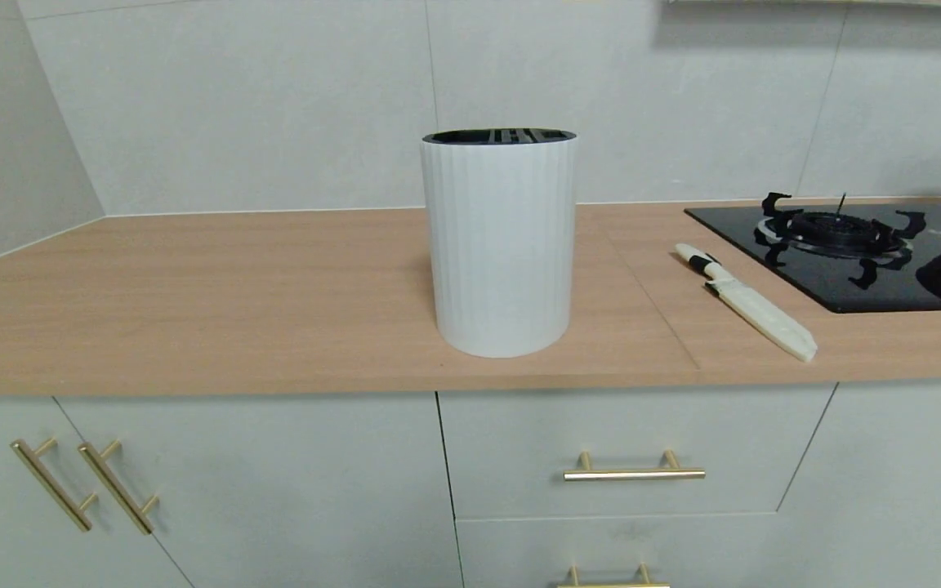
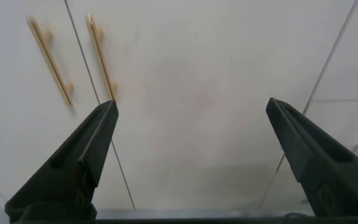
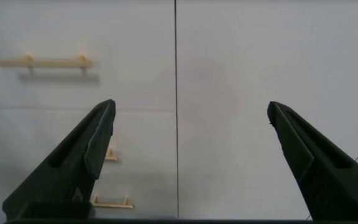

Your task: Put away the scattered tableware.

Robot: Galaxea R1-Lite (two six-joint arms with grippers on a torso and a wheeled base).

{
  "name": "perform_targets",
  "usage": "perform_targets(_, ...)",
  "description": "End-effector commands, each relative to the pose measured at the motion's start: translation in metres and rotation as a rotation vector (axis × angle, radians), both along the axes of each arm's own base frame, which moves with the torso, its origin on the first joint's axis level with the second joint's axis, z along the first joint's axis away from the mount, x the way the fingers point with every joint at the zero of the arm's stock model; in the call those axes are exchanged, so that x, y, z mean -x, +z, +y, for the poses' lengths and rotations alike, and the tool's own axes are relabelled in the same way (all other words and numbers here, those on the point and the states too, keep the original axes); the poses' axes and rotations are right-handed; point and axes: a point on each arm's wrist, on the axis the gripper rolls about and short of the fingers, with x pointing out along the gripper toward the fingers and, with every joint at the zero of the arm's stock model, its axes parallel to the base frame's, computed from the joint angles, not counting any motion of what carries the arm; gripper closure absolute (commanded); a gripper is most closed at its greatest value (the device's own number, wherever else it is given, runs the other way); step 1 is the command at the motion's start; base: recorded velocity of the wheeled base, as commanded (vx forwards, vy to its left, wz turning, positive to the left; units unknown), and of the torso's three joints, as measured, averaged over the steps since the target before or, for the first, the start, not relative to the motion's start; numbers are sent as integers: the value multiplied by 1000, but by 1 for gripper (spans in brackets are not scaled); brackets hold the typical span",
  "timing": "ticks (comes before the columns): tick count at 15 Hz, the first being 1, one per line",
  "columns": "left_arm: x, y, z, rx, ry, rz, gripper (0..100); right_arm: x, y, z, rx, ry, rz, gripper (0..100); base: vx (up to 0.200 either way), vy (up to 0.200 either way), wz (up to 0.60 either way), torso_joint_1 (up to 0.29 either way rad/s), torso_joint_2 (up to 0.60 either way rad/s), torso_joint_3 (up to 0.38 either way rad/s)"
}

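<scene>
- The knife (image 1: 744, 300) lay flat on the wooden counter (image 1: 193, 294), near the black hob (image 1: 846, 269) and apart from the white ribbed holder (image 1: 503, 245).
- The holder stood upright near the counter's front edge.
- The left gripper (image 2: 191, 106) was spread wide and empty, facing cabinet doors (image 2: 197, 74) with brass handles (image 2: 101, 59).
- The right gripper (image 3: 191, 106) was likewise spread, empty, before drawer fronts (image 3: 260, 74).

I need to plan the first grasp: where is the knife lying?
In the head view the knife lies flat on the wooden counter, on the robot's right, between the white ribbed holder and the black gas hob, touching neither.
</scene>
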Motion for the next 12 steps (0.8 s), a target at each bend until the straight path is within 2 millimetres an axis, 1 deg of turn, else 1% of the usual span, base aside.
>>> perform_targets(1, 0, 0, 0, 0, 1, 0, 0, 0, 0, 0, 0, 1, 1, 0, 0, 0, 0, 154, -476, -295)
perform_targets(6, 0, 0, 0, 0, 1, 0, 0, 0, 0, 0, 0, 1, 1, 0, 0, 0, 0, 176, -468, -305)
perform_targets(12, 0, 0, 0, 0, 1, 0, 0, 0, 0, 0, 0, 1, 1, 0, 0, 0, 0, 206, -487, -282)
